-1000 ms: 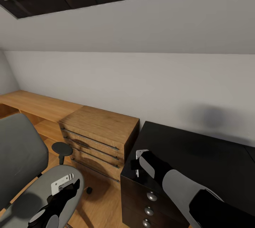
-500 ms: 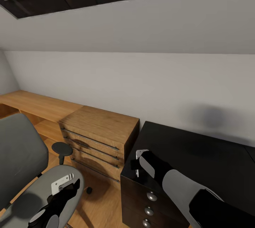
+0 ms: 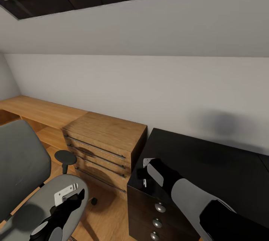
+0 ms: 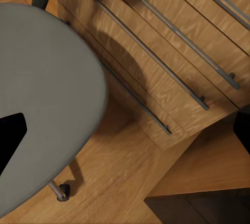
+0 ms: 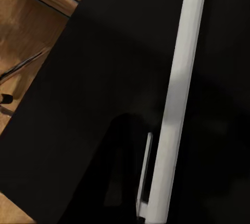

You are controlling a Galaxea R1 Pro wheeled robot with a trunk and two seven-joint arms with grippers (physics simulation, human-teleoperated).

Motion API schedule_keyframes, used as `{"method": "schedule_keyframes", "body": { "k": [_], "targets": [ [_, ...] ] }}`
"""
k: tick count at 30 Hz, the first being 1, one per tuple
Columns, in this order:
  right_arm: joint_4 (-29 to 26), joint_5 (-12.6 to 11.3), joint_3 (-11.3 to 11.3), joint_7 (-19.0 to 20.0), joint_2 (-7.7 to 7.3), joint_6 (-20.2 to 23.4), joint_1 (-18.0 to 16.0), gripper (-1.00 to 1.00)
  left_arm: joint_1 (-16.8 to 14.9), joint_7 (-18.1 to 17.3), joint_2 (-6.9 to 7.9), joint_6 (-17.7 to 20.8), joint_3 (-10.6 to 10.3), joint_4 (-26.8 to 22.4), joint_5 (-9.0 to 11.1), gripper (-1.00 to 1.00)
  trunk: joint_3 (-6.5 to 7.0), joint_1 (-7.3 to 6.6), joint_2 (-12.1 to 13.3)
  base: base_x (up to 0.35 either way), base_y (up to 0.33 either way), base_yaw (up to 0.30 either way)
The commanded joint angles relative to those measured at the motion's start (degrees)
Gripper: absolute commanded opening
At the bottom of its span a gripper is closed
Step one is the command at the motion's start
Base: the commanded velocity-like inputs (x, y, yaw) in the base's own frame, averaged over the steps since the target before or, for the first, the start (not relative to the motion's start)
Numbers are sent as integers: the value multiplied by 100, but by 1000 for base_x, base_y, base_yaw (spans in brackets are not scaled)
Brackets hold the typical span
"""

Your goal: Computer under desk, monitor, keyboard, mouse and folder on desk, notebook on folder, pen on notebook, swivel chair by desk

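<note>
Black cabinet (image 3: 209, 166) against white wall (image 3: 149, 84); wooden drawer chest (image 3: 106, 140) beside it, swivel chair (image 3: 22, 173) beyond. Right gripper (image 3: 146, 173) over cabinet edge, left gripper (image 3: 71, 196) over chair seat; finger spread cannot tell.

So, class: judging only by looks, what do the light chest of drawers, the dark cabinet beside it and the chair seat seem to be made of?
Light chest of drawers: apparently wood or wood veneer, matt, with visible grain and thin metal-looking bar handles.
Dark cabinet: black, smooth and faintly glossy, perhaps lacquered board; round silvery knobs.
Chair seat: plain matt grey, possibly fabric or plastic; no weave is visible.
</note>
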Motion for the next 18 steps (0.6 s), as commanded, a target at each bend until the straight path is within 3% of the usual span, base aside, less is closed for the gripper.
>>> {"method": "schedule_keyframes", "body": {
  "k": [1, 18],
  "targets": [
    [282, -289, 1, -55, 0, 31, 22, -100, -1, 35, -3, 20, 2, -12, 60, 100, -7, 1, -2, 0, 0, 0],
    [281, -303, -6, -55, 0, 37, 21, -100, -1, 33, -3, 20, 1, -12, 60, 100, -7, 1, -2, 0, 0, 0]
  ]
}}
